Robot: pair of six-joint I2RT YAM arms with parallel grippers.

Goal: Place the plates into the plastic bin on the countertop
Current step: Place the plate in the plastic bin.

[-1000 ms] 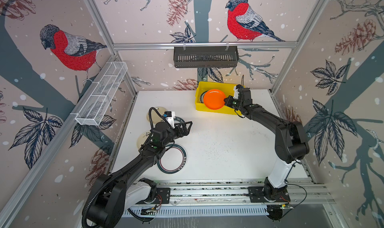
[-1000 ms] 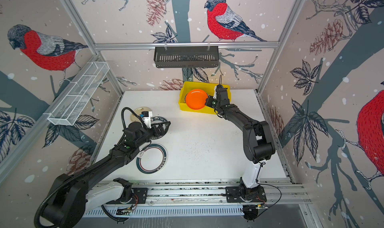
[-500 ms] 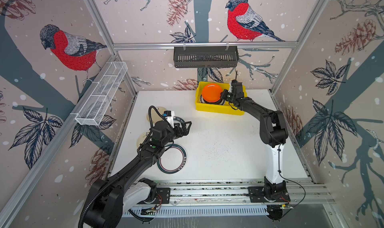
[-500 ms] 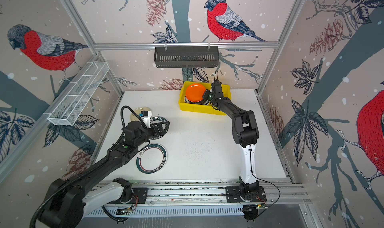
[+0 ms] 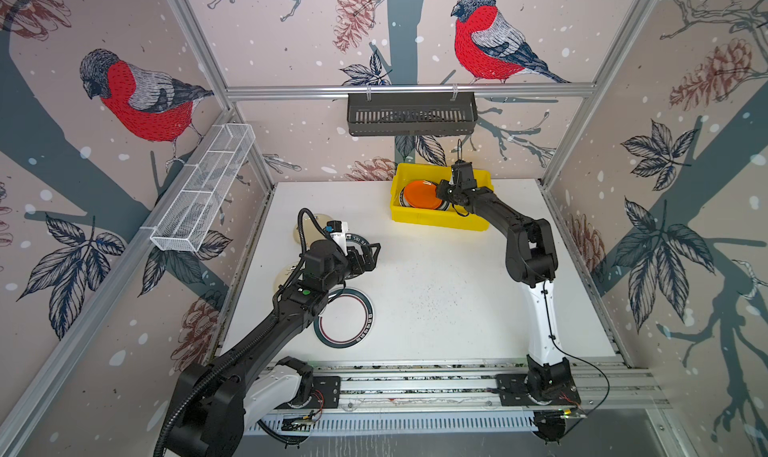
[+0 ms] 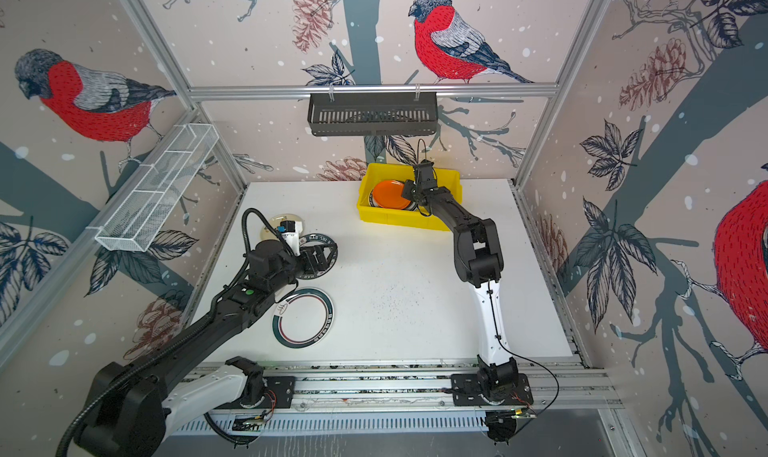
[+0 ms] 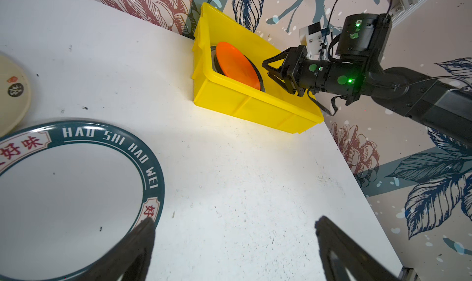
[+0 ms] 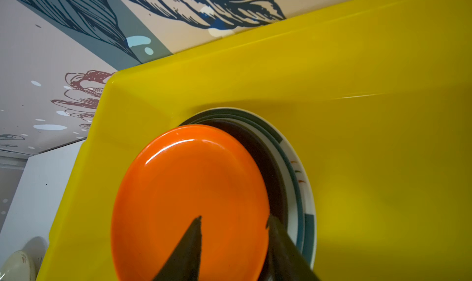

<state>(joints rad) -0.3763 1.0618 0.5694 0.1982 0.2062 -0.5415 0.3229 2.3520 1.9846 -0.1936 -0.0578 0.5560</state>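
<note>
Right wrist view: the right tool (image 8: 233,217) hangs just over the orange plate (image 8: 178,195). Its two fingers stand apart and pinch nothing, one over the plate and one past its rim.
Orange plate: inside the yellow bin (image 8: 357,88), lying tilted on a dark plate (image 8: 270,175) and a white plate with a teal ring (image 8: 307,190).
Why tilted: I think it leans because it sits off the middle of the pile, close to the bin's wall.
Bin: on the counter (image 5: 436,292) at about 12 o'clock in both top views, by the back wall.
Right arm: it starts at 5 o'clock and stretches long toward 12, with the wrist dipped into the bin.
Left tool (image 7: 235,221): wide open, holding nothing, well above the counter beside the rim of the lettered plate (image 7: 76,190).
Left arm: bent, reaching from 7 o'clock toward 9.
Plates left out: a second ringed plate (image 5: 345,317) near 8 o'clock, one cream plate (image 5: 286,274) at 9, and another cream plate (image 6: 286,221) near 10.
Next, my guess: the left tool must pinch the lettered plate by its rim, as a flat plate offers nothing else.
</note>
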